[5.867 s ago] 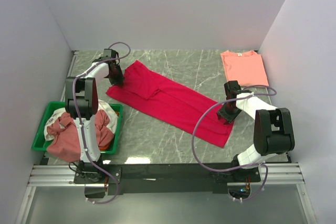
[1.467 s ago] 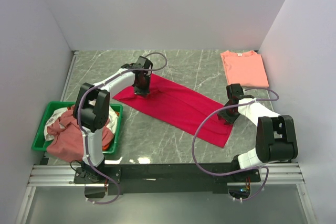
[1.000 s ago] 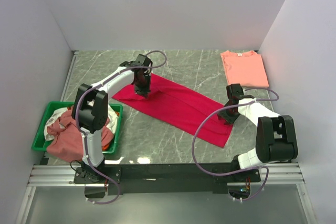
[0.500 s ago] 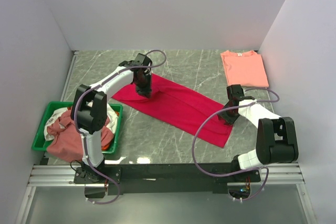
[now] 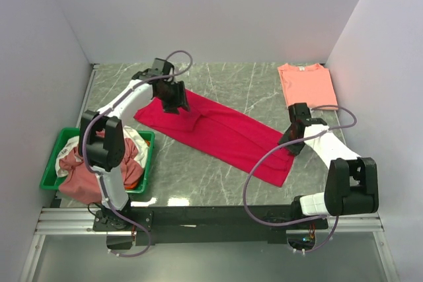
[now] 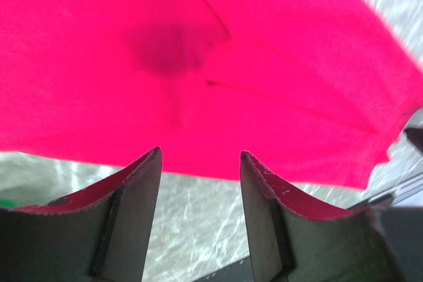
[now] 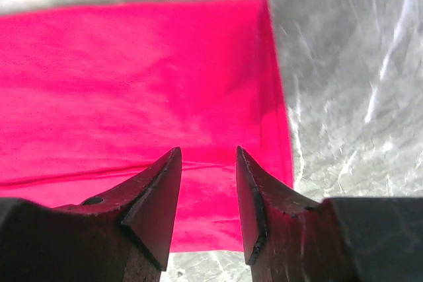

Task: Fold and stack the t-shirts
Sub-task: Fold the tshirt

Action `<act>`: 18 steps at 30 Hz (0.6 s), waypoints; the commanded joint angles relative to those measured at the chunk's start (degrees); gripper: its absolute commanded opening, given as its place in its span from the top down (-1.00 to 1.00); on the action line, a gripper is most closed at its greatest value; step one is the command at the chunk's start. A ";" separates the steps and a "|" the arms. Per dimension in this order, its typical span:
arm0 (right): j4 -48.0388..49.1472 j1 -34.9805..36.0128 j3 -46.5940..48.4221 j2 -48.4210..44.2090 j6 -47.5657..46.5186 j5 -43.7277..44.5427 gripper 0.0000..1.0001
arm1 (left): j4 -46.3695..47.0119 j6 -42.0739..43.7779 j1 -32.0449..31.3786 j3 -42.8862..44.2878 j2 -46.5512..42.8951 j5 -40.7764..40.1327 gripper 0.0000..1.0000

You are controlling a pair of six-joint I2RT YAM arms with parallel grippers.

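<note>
Top view first. Crimson-red t-shirt [image 5: 225, 133] spread flat in a long diagonal band across the marble table [image 5: 218, 77], upper left of centre down to lower right. Left gripper [image 5: 178, 105] over the shirt's upper-left end, where the cloth bunches into a fold. Right gripper [image 5: 289, 146] at the lower-right end, right by the shirt's far edge. Salmon-pink t-shirt [image 5: 307, 85] folded flat in the upper right corner, its near edge right by the right gripper. Green tray [image 5: 51, 170] at the left edge, with a heap of tees [image 5: 82, 166] in rose, white and orange spilling over its rim.

Now the left wrist view. Left fingers [image 6: 135, 209] at the bottom of the frame, spread apart, nothing between them. Crimson cloth across the whole upper part, with a dark dimple and creases upper centre. Shirt's near edge just beyond the fingertips, bare marble in the gap.

On to the right wrist view. Right fingers [image 7: 155, 196] at the bottom, parted with a narrower gap, nothing gripped. Crimson cloth across the upper left and centre, its corner in the upper right, marble to the right. Red cloth and a hem line showing through the gap; touching or just above, cannot tell.
</note>
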 commanded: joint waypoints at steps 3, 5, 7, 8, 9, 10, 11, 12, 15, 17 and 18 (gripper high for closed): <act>0.59 -0.02 5.69 0.06 -5.56 -1.45 0.08 | 4.81 -1.06 4.58 -1.69 0.94 3.50 -0.14; 2.17 0.24 6.22 1.38 -6.45 -3.21 0.08 | 6.21 -0.63 6.25 -2.74 2.00 4.20 -0.16; 3.41 0.60 6.49 3.40 -7.06 -6.28 0.09 | 8.06 -0.62 7.31 -3.44 4.19 4.64 -0.16; 5.07 0.60 6.31 4.02 -7.15 -7.17 0.10 | 8.41 -0.54 8.10 -3.53 5.25 4.82 -0.15; 5.78 0.60 5.88 5.16 -7.07 -7.27 0.10 | 8.68 -0.36 8.28 -3.36 7.00 4.82 -0.14; 7.18 0.60 5.53 5.87 -7.06 -9.44 0.10 | 8.59 -0.01 8.45 -2.92 7.80 4.47 -0.14; 7.71 0.68 5.35 6.48 -7.06 -9.99 0.10 | 8.68 0.78 8.45 -2.57 8.68 4.03 -0.14; 8.15 0.69 4.82 7.71 -7.24 -10.51 0.10 | 8.68 1.04 8.45 -2.39 10.08 3.24 -0.14; 8.86 0.60 4.38 10.69 -7.41 -11.13 0.12 | 8.68 1.57 8.89 -1.16 12.89 2.62 -0.14; 8.34 0.69 4.12 12.19 -7.33 -10.87 0.14 | 8.42 2.01 9.16 0.33 14.30 1.92 -0.14; 8.16 0.69 4.03 13.33 -7.15 -10.87 0.15 | 8.42 2.19 9.25 0.85 15.70 1.40 -0.14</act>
